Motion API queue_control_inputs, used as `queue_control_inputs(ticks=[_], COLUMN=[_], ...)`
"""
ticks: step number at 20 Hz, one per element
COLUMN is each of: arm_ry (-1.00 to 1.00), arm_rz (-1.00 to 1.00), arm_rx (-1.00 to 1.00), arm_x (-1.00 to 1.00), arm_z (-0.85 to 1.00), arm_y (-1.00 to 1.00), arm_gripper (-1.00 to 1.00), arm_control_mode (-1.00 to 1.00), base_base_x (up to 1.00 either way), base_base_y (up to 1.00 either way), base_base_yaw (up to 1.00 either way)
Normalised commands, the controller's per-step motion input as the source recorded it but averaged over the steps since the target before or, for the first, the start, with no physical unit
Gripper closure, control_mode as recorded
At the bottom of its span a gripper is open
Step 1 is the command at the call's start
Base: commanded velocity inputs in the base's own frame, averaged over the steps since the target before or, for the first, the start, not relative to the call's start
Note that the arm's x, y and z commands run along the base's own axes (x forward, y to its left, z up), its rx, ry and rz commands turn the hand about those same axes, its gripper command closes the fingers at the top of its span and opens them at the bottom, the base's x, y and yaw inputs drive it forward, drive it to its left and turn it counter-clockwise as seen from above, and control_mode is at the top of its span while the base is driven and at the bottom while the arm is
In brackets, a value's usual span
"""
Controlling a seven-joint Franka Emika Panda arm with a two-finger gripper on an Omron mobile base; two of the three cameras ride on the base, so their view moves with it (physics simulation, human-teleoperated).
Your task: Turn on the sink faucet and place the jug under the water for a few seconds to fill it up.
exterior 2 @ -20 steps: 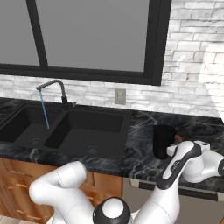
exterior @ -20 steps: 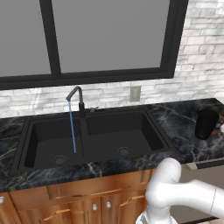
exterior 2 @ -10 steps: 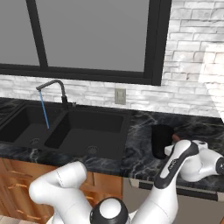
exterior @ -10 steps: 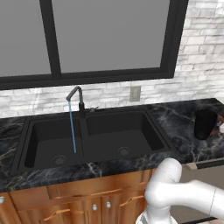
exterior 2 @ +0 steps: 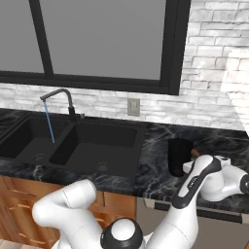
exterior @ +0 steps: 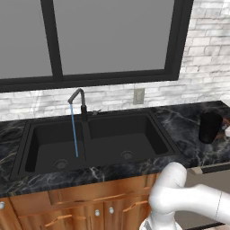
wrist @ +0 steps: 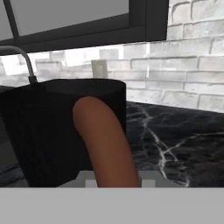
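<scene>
Hand at the jug's handle, water running

Nearest, the hand (exterior 2: 190, 168) is clenched on the jug's (exterior 2: 178, 156) reddish-brown handle (wrist: 105, 144); the jug stands upright on the bench (exterior: 184, 123), right of the sink (exterior: 96, 138). Lift it level, clear the sink's rim, then carry it left, beyond the divider, under the water (exterior: 74, 130) falling from the faucet (exterior: 77, 102) into the far basin.

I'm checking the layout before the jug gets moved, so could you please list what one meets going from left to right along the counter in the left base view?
Left sink basin drain → water → sink faucet → right basin drain → wall outlet → jug.
</scene>
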Motion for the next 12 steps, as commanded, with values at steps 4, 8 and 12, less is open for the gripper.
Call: queue_control_inputs(ticks=[4, 8, 12], arm_ry=[-0.03, -0.08, -0.01], arm_rz=[0.00, 0.00, -0.04], arm_rx=[0.05, 0.03, 0.00], arm_x=[0.00, -0.12, -0.02], arm_z=[-0.02, 0.56, 1.00], arm_y=[0.00, 0.07, 0.41], arm_gripper=[1.00, 1.00, 1.00], arm_control_mode=[-1.00, -1.00, -1.00], base_base_x=[0.00, 0.00, 0.00], base_base_y=[0.00, 0.00, 0.00], base_base_yaw=[0.00, 0.00, 0.00])
